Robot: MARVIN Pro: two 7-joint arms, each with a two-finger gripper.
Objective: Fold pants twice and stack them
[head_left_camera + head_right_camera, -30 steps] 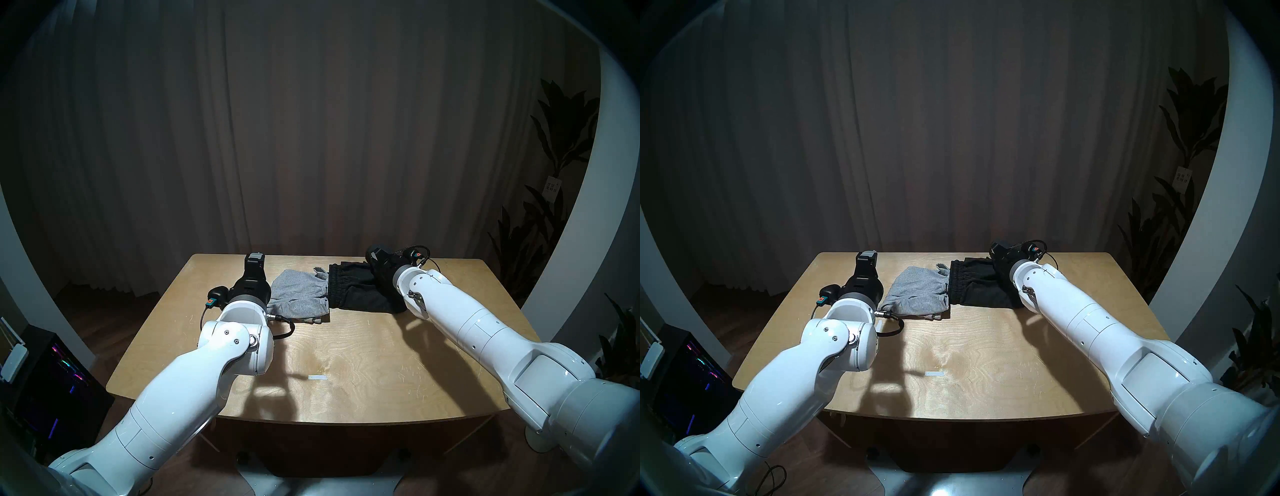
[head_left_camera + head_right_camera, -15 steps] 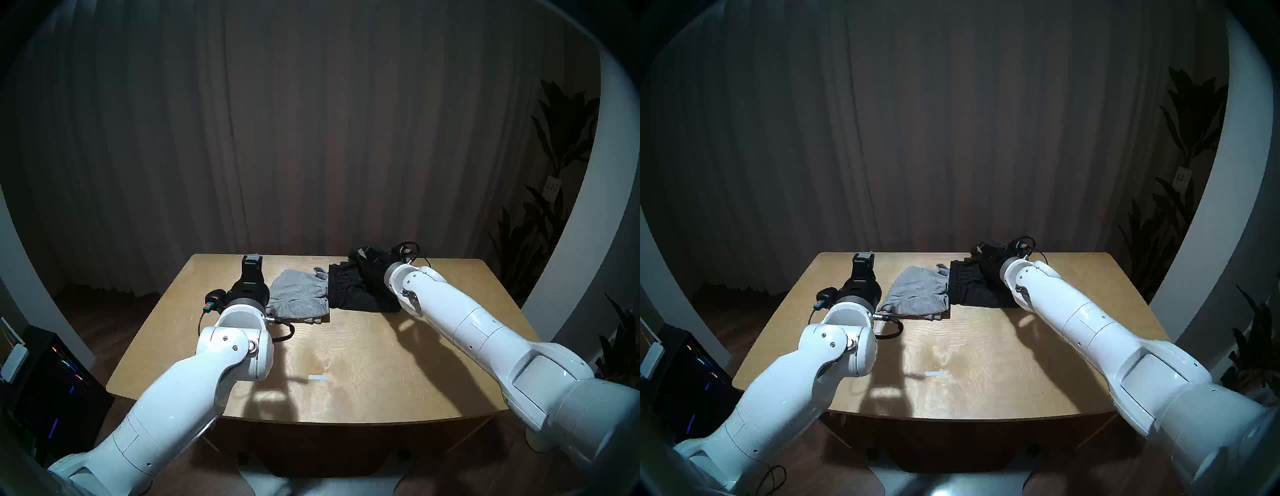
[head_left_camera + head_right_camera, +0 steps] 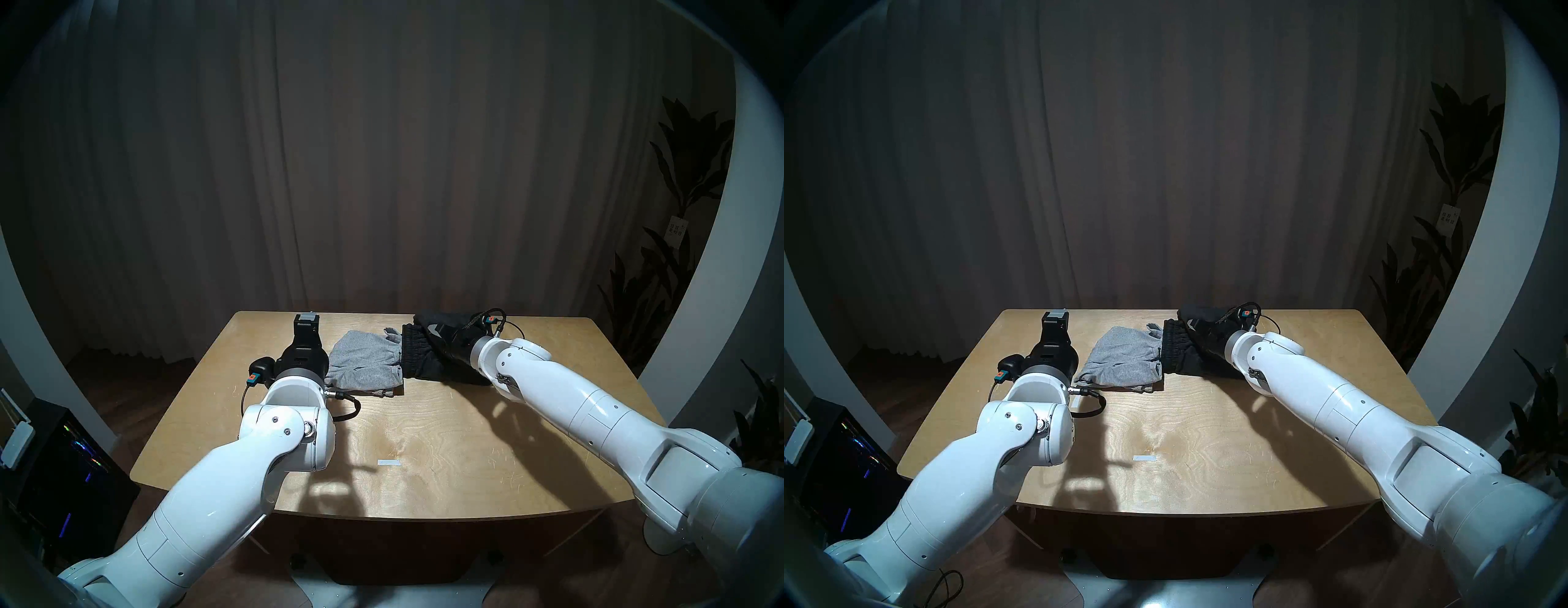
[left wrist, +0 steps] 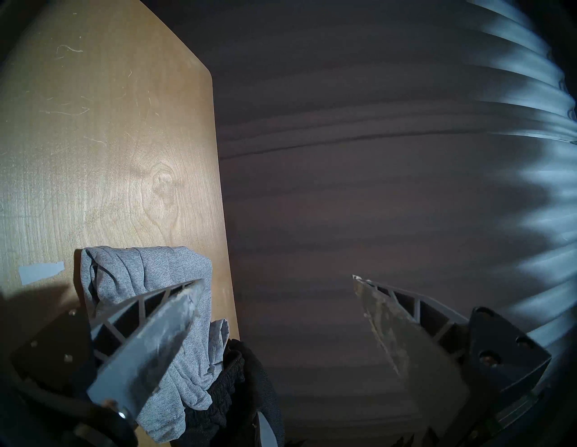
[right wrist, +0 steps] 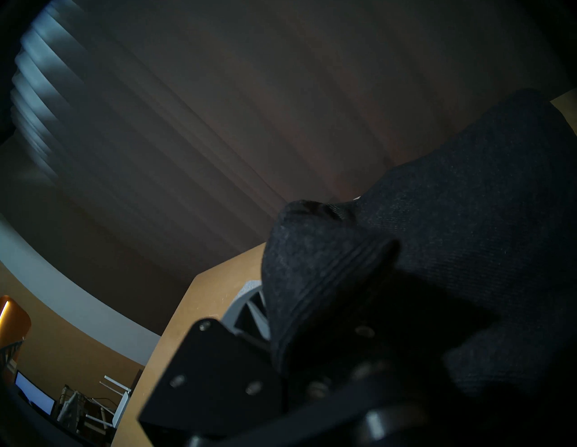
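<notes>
Black shorts drape over the clamped right hand, hiding its fingertips.

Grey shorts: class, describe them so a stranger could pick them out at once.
Find the wooden table. At its far edge two garments lie side by side. The grey shorts are the pale, thin-knit pair on the left, lying loose; the black shorts beside them are darker and bulkier.

Left end effector wide apart (right end effector clamped)
</notes>
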